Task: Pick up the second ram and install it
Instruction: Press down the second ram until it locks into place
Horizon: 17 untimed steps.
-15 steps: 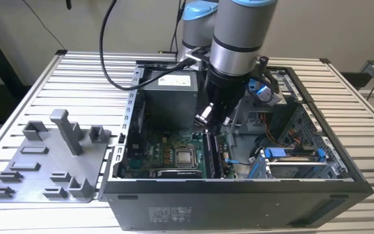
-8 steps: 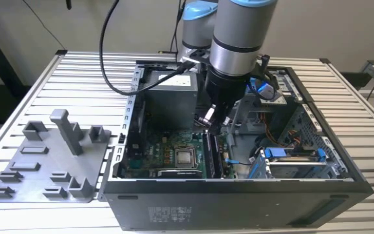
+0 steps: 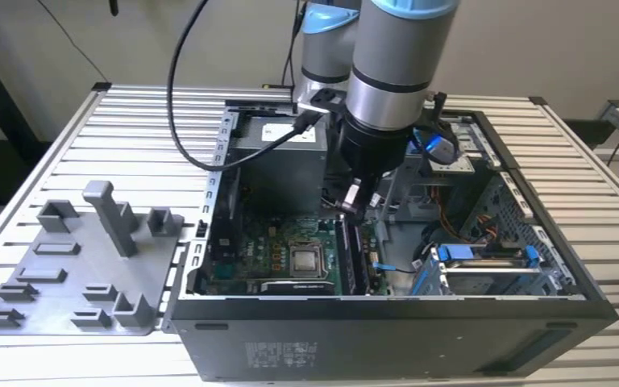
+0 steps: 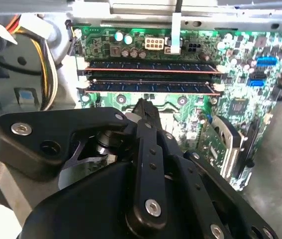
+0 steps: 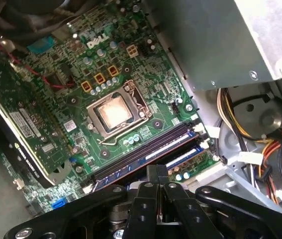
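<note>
Two ram sticks (image 4: pixel 150 87) seated in slots beside CPU socket (image 5: pixel 115 112); tool (image 4: pixel 143 107) narrow, empty, just above; install looks done.

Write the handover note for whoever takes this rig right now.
Gripper: down inside the open computer case, above the memory slots; it is shut, holding nothing.
Ram: two dark-blue sticks sit side by side in the slots on the green motherboard, one at, the other at. I cannot tell which is the second ram.
Done: both sticks look placed in slots.
Left: confirm full seating.
</note>
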Available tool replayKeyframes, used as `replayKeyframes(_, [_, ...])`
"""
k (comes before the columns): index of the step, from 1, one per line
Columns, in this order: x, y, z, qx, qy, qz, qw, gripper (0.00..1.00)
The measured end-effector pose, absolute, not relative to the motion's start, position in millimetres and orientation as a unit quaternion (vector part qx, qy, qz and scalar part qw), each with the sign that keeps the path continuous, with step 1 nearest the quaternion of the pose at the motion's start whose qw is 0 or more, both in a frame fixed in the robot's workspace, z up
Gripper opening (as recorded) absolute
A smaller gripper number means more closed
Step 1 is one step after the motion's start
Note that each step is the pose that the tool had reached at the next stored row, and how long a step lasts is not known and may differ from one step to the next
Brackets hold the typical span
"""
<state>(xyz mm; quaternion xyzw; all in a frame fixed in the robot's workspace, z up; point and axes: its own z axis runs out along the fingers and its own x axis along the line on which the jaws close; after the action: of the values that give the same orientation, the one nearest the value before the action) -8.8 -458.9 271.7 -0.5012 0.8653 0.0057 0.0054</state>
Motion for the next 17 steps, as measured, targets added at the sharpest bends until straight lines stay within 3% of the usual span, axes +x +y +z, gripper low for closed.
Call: replayKeyframes(17, [-9, -459, 255, -0.628, 0.779, 0.006, 0.004, 0.11])
